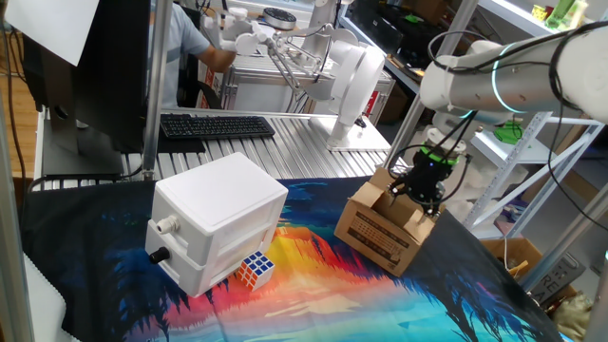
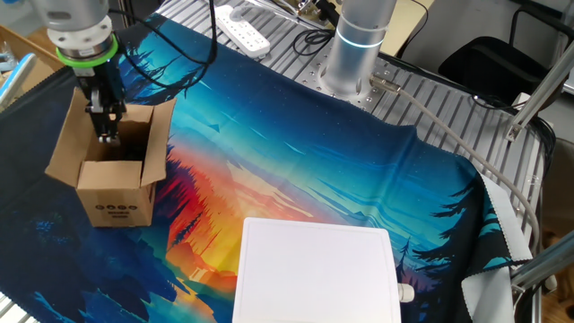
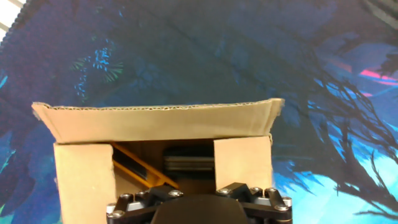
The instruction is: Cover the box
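The box point(image 1: 380, 231) is a small brown cardboard carton with black print on one side, standing on the colourful cloth at the right. Its top flaps stand open, and the dark inside shows in the other fixed view, where the box point(image 2: 113, 184) sits at the left. My gripper point(image 1: 425, 199) hangs straight over the opening, with its fingertips just inside the rim and nothing between them. From the other side, the gripper point(image 2: 106, 135) points down between the raised flaps. The hand view looks down on the box point(image 3: 161, 121), with one wide flap spread away from me.
A larger white plastic box with knobs point(image 1: 218, 214) stands left of the carton, also seen as the white box point(image 2: 318, 269). A Rubik's cube point(image 1: 256, 269) rests against its front. Behind the cloth lie a keyboard point(image 1: 217, 125) and a white fan-like device.
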`<action>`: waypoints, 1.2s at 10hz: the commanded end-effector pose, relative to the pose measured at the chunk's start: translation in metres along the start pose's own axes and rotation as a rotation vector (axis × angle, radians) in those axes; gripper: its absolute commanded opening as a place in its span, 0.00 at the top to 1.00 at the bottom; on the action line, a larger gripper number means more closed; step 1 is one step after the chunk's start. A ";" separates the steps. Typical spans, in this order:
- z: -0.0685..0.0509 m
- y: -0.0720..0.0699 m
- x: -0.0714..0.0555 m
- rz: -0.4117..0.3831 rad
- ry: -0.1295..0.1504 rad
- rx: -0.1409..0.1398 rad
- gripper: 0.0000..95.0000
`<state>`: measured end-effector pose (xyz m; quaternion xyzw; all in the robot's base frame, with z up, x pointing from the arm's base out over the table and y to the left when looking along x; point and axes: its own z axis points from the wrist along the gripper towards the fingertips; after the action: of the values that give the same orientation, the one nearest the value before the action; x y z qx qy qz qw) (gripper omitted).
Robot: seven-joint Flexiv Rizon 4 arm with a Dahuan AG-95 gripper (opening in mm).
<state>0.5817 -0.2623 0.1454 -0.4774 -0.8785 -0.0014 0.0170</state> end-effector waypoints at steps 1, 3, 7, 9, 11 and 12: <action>-0.007 -0.002 0.012 0.004 0.005 0.009 0.20; -0.011 -0.003 0.022 0.017 0.012 0.014 0.20; -0.015 -0.006 0.030 -0.073 0.023 0.012 0.20; -0.015 -0.006 0.030 -0.178 0.023 0.011 0.20; -0.014 -0.005 0.029 -0.183 0.019 0.011 0.20; -0.015 -0.004 0.028 -0.178 0.010 0.016 0.20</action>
<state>0.5611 -0.2402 0.1620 -0.3932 -0.9191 0.0004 0.0242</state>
